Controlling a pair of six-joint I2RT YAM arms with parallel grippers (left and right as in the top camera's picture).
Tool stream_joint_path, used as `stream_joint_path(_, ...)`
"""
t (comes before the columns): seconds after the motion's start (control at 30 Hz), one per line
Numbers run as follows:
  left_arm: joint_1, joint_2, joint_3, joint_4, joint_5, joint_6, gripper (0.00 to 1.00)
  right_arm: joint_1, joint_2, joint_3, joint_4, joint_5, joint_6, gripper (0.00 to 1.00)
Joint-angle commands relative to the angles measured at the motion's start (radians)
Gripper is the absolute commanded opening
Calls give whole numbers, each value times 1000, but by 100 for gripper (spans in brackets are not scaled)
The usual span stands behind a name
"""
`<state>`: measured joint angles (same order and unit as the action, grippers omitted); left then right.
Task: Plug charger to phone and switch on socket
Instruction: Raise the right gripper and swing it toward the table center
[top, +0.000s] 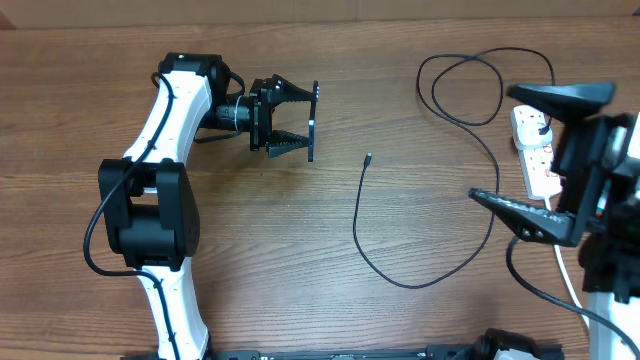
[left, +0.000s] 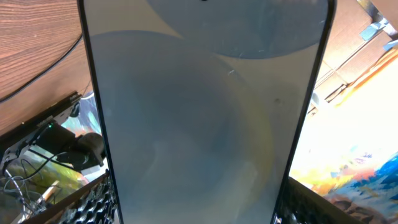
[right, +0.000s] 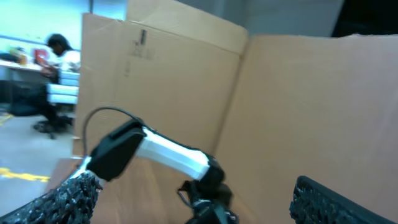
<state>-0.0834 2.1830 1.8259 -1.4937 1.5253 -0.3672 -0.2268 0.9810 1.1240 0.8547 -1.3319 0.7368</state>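
Left claw (top: 306, 120) grips the phone (left: 205, 124); right claw (top: 497, 143) gapes empty. The charger's phone end lies loose between them, the socket (top: 533, 152) untouched.

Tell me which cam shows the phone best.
Left wrist: the phone fills the frame, broad face on. Overhead shows it only edge-on in the left gripper. Right wrist shows the left arm, phone not discernible.

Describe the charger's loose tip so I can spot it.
On the wooden table, the thin black charger snakes left from the white socket. Its end lies mid-table, just right of the phone in the left claw: a tiny plug tip, the only loose cable end there.
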Motion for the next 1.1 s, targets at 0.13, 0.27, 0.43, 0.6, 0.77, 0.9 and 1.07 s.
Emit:
stream_joint_path(0.13, -2, 5, 28, -1, 35, -7, 78, 31, 44, 16, -70, -4, -14, 100)
stream_joint_path(0.27, -2, 5, 28, -1, 35, -7, 78, -24, 47, 16, -128, 1, -106, 100)
stream_joint_path(0.43, -2, 5, 28, -1, 35, -7, 78, 0, 108, 16, -157, 176, -140, 100)
stream_joint_path(0.6, -2, 5, 28, -1, 35, -7, 78, 153, 192, 16, -157, 192, -140, 100)
stream_joint_path(0.77, -2, 5, 28, -1, 35, -7, 78, 295, 190, 16, -142, 187, -140, 100)
stream_joint_path(0.9, -2, 5, 28, 6, 34, -7, 78, 318, 137, 16, -143, 215, -141, 100)
stream_joint_path(1.07, -2, 5, 28, 6, 26, -7, 78, 268, 82, 16, -229, 465, -173, 100)
